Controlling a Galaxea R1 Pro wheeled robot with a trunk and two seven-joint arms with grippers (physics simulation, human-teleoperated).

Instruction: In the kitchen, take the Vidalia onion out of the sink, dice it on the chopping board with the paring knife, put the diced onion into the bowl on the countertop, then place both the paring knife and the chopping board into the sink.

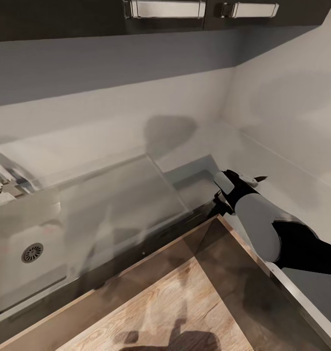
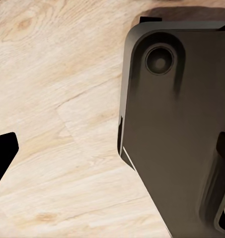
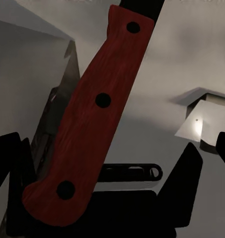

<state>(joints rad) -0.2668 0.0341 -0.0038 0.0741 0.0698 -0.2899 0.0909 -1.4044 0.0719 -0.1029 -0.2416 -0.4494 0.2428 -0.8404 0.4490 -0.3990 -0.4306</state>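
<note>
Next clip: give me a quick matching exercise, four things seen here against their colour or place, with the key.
Things:
1. paring knife handle
2. sink drain
3. cabinet handles
4. floor

Descriptions:
A. pale wood planks
B. red with three dark rivets, in the right claw
C. round grate in the grey basin
D. silvery bars at the top of the head view

Pairs: 1-B, 2-C, 3-D, 4-A

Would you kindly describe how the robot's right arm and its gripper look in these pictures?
In the head view, the right arm has a smooth, rounded pale-grey shell, glossy black sections at the joints and a small white block near the wrist. The right gripper is matte black with flat, angular fingers. No cables or markings are visible.
</note>
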